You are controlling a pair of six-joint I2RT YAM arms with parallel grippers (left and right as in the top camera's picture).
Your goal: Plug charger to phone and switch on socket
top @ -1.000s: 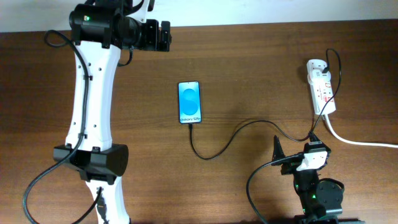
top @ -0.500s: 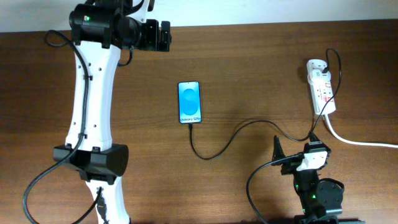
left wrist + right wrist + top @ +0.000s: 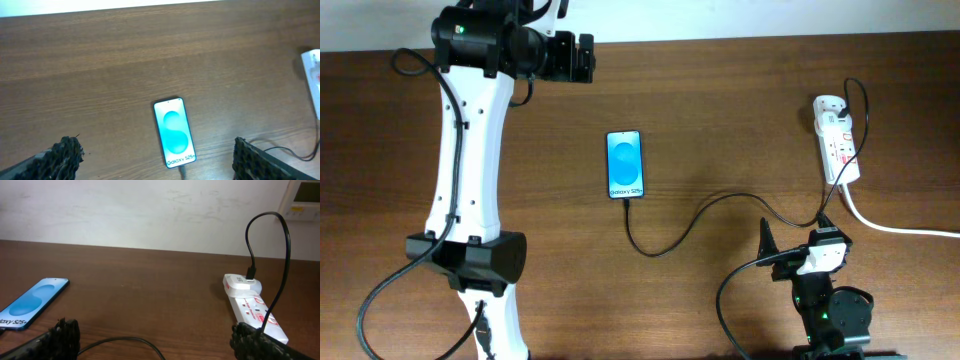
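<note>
The phone (image 3: pixel 625 164) lies face up mid-table with its blue screen lit; it also shows in the left wrist view (image 3: pixel 174 132) and the right wrist view (image 3: pixel 30 302). The charger cable (image 3: pixel 700 212) meets the phone's lower edge, curves right and rises to a black plug in the socket (image 3: pixel 837 140), a white power strip at the far right (image 3: pixel 255 307). My left gripper (image 3: pixel 584 58) is open and empty, high over the far side behind the phone (image 3: pixel 156 150). My right gripper (image 3: pixel 792 240) is open and empty near the front, over the cable (image 3: pixel 156 332).
The socket's thick white cord (image 3: pixel 900 228) runs off the right edge. The left arm (image 3: pixel 470 150) stretches along the table's left side. A white wall and a wall panel (image 3: pixel 305 195) stand behind the table's far edge.
</note>
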